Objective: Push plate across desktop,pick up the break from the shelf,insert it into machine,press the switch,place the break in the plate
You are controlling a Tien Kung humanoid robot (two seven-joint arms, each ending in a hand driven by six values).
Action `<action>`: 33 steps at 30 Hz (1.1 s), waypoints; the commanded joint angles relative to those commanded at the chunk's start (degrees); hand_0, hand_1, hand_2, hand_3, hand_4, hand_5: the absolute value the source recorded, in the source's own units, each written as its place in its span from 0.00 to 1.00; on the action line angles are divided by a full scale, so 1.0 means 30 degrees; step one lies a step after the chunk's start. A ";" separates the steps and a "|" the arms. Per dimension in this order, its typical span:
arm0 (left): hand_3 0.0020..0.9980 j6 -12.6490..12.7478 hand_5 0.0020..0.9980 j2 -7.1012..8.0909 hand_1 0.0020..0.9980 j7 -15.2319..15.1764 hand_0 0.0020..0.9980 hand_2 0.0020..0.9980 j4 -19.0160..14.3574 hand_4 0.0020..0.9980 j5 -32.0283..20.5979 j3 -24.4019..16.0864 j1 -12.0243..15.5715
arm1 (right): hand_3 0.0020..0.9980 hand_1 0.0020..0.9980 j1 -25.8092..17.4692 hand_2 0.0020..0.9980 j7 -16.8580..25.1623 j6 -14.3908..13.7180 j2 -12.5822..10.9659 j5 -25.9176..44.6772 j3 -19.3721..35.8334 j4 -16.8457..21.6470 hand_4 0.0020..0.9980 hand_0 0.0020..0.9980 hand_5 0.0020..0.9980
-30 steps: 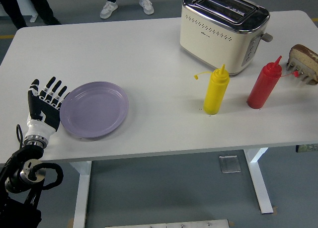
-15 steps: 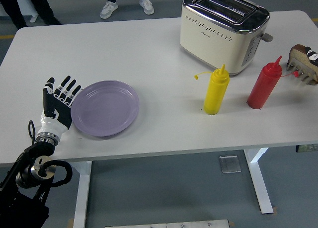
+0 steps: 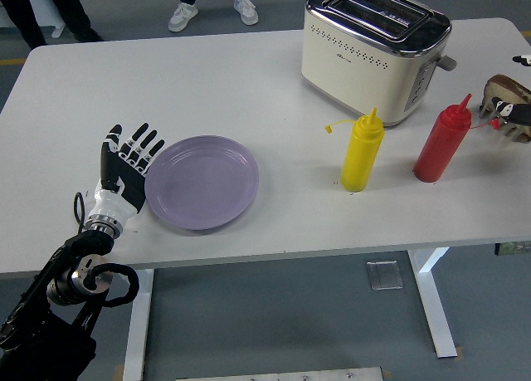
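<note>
Pressing flat against the purple plate's left rim at lower left of the frame, the left hand is keeping its fingers spread; the right hand, fingers unclear, is touching the bread at the right edge, beside the toaster.

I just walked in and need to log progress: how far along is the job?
Early. In hand: the left hand, fingers spread, is flat against the purple plate's left rim, pushing it across the table. The right hand is at the bread on the rack at the right edge; grasp unclear. Left: loading the toaster, whose slots look empty, pressing its switch, plating the bread.
</note>
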 joint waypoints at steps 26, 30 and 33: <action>0.83 0.0208 1.00 -0.0398 0.88 -0.0327 0.85 0.89 0.1907 0.64 -0.1244 0.2584 -0.2360 | 0.75 0.66 0.3330 0.68 -0.2052 -0.0959 0.0026 -0.2357 -0.2167 -0.4174 0.70 0.62 0.27; 0.83 0.0229 1.00 -0.0398 0.88 -0.0335 0.85 0.89 0.1904 0.64 -0.1228 0.2594 -0.2463 | 0.74 0.65 0.3288 0.67 -0.2292 -0.0716 0.0017 -0.2565 -0.2085 -0.4183 0.70 0.58 0.27; 0.83 0.0232 1.00 -0.0398 0.88 -0.0339 0.85 0.89 0.1901 0.64 -0.1214 0.2604 -0.2493 | 0.74 0.64 0.3242 0.66 -0.2352 -0.0655 0.0013 -0.2586 -0.2034 -0.4195 0.68 0.58 0.26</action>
